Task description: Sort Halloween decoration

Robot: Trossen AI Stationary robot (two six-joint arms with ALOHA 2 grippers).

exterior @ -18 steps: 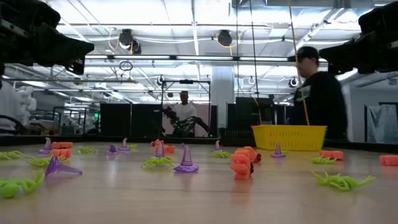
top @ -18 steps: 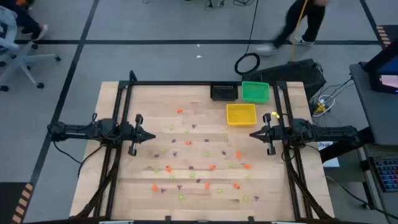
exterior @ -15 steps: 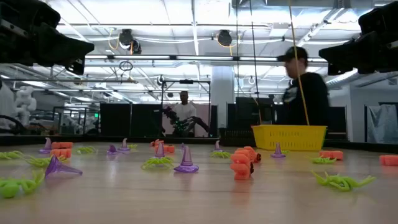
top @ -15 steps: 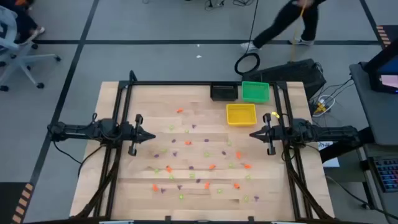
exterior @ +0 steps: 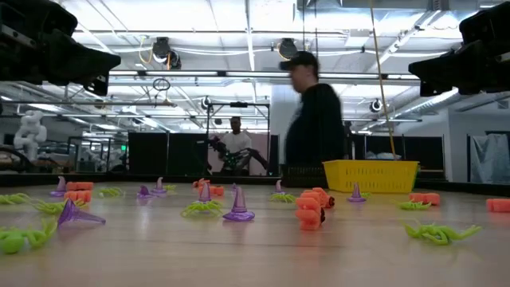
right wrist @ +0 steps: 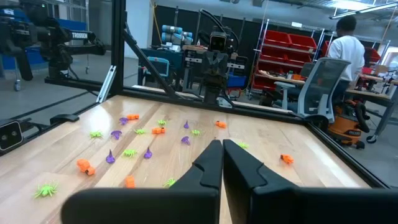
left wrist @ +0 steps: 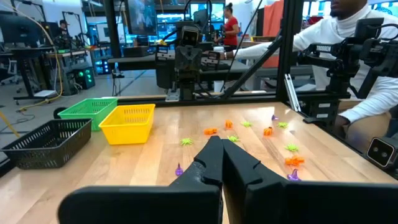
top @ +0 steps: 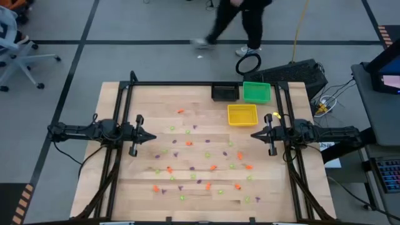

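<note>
The Halloween decoration point(top: 206, 164) is seen as dozens of tiny trinkets in orange, purple & light green, scattered over the wooden tabletop point(top: 112, 187); most lie on the near side of the yellow bin point(top: 242, 115), spreading from beside it toward the tabletop's front edge, w/ a few orange ones off to the bin's left; in the low view the purple pieces point(exterior: 238, 205) are seen as small cone hats w/ brims, the green ones point(exterior: 439, 232) as flat spiders w/ legs splayed, the orange ones point(exterior: 307, 213) as stubby lumps; some hats stand upright, tips up, several lie tipped on their sides w/ their long axes roughly level; no common heading can be made out for the spiders or orange lumps.

The left hand point(top: 152, 137) is held above the tabletop, well left of the yellow bin, fingers pressed together, nothing gripped; the right hand point(top: 253, 135) is held just near-right of the yellow bin, fingers also together & empty; the two tips face each other across the scatter.

A green bin point(top: 256, 92) & a black bin point(top: 225, 93) sit just behind the yellow bin; a person point(top: 240, 22) is seen on the floor beyond the tabletop's far edge.
</note>
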